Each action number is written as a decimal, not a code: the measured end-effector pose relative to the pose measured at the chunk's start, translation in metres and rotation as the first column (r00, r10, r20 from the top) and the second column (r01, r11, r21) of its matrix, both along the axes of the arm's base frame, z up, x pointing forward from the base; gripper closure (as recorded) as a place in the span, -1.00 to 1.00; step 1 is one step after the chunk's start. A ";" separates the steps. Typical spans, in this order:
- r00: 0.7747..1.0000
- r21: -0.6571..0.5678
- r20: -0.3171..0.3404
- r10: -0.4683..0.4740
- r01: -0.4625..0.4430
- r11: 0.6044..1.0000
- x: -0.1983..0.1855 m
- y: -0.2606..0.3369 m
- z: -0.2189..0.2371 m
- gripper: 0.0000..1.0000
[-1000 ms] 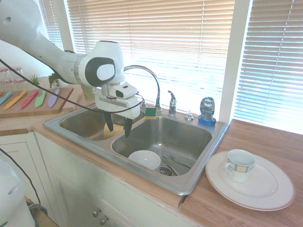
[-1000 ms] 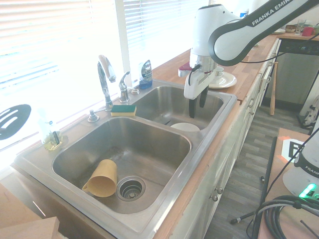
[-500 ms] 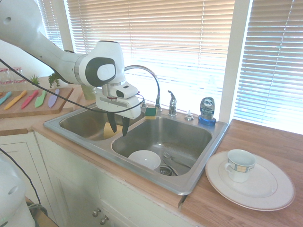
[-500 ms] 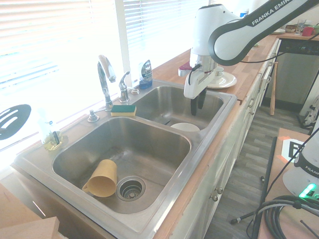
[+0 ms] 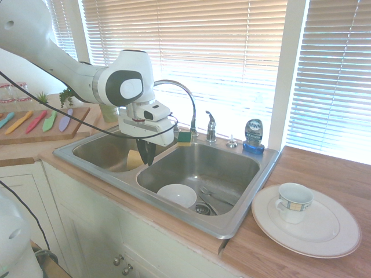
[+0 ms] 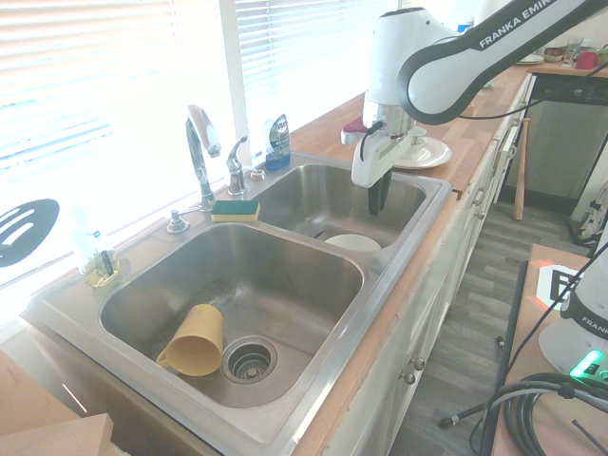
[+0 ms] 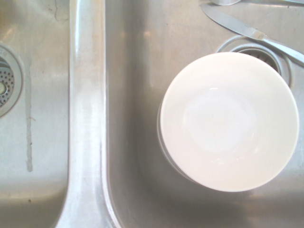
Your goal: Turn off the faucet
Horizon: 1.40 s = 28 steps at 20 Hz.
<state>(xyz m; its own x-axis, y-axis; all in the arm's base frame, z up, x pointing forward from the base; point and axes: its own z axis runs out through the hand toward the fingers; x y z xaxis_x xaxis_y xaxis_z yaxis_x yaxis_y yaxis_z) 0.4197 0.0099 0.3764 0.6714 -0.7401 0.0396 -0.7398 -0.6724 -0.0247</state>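
- Fingers of the gripper (image 5: 149, 161) have closed since the earlier frame: they were apart, and now they look together, with nothing seen between them. I think this prepares a narrow tip for pushing.
- Clock directions are on the first exterior view, measured from the gripper. The faucet (image 5: 191, 99) rises at 2 o'clock, behind the sink. Its lever handle (image 5: 211, 127) stands also near 2, separate and untouched. I see no water stream, but I cannot tell the valve position.
- The sponge (image 5: 184, 138) lies between 1 and 2, on the ledge before the spout, so my path should perhaps go above it.
- The soap bottle (image 5: 254, 136), between 2 and 3, is beyond the lever; pushing too far may disturb it.
- The white bowl (image 5: 177, 196) sits at 5 in the basin, probably for washing; I would raise the arm before going across.
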 end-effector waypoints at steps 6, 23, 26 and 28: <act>1.000 -0.004 0.011 0.003 -0.003 1.000 0.003 0.000 0.004 1.00; 0.990 -0.047 0.144 0.015 -0.009 0.999 0.156 -0.002 0.052 1.00; 0.972 -0.079 0.232 0.039 -0.021 0.997 0.184 -0.008 0.053 1.00; 0.951 -0.090 0.305 0.047 -0.021 0.996 0.201 -0.012 0.052 1.00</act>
<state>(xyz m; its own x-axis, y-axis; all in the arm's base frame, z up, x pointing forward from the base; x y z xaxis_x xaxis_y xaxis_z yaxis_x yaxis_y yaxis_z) 0.6206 -0.0024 0.4286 0.6416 -0.7021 0.3090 -0.6822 -0.7064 -0.1886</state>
